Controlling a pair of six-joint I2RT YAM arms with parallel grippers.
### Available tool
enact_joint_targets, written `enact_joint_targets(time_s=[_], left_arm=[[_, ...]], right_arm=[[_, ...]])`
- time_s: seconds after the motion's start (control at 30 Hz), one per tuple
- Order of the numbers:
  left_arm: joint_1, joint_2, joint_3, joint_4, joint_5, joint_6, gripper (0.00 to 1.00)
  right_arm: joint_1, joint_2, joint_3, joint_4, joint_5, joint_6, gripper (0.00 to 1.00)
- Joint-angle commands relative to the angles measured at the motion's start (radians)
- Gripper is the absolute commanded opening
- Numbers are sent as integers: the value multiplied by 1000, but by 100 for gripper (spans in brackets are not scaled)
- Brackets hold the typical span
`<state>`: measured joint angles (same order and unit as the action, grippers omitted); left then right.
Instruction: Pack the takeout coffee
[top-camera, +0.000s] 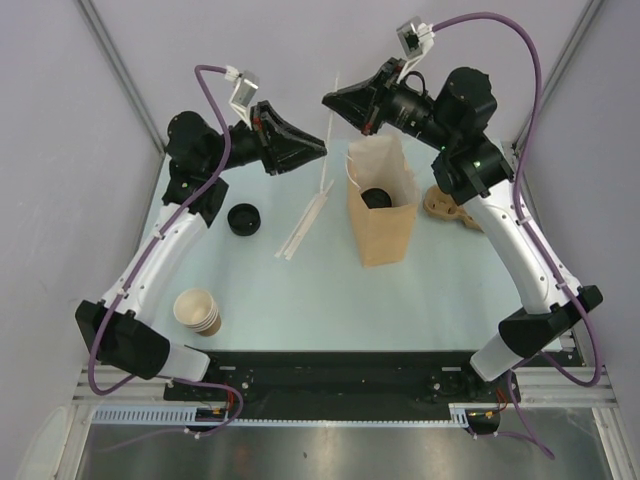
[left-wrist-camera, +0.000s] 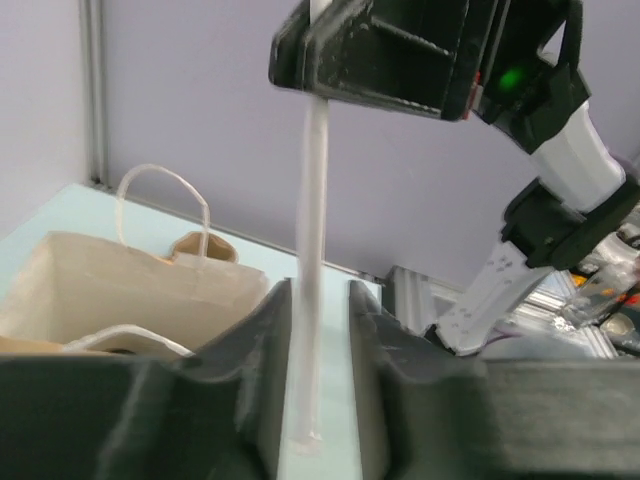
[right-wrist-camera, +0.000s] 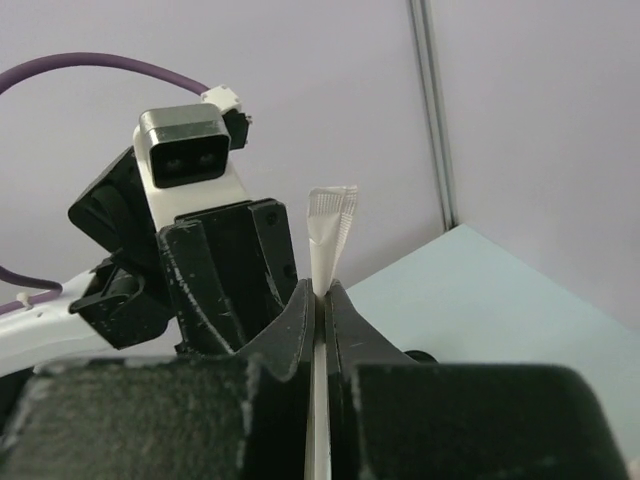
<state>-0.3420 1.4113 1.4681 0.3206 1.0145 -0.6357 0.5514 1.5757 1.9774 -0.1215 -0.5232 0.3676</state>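
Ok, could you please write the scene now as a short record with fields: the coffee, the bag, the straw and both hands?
coffee cup: inside the paper bag, black lid showing
paper bag: standing open on the table
wrapped straw: upright, passing between both hands
right hand: shut on the straw's upper part
left hand: slightly open around the straw, lower down
loose lid: on the table
cup stack: on the table

matt kraft paper bag (top-camera: 382, 238), white paper straw wrapper (right-wrist-camera: 331, 222), rough matt black plastic right end effector (right-wrist-camera: 321, 292)
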Motion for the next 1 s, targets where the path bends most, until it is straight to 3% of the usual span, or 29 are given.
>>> enact_joint_targets(time_s=[0.0, 0.1, 0.27, 0.53, 0.97], left_arm=[[-9, -37, 31, -102, -27, 57, 50], [0, -40, 66, -220, -57, 123, 76], [40, -66, 93, -365, -166, 257, 97], [74, -92, 74, -420, -192, 343, 99], [106, -146, 3, -502, -284, 433, 100]], right_arm=[[-39, -39, 21, 26, 28, -12, 0], [-83, -33, 83, -27, 45, -45, 0], [-146, -72, 84, -127, 152, -147, 0], [-154, -59, 19, -259, 328, -338, 0], [-157, -10, -253, -184, 345, -346, 0]])
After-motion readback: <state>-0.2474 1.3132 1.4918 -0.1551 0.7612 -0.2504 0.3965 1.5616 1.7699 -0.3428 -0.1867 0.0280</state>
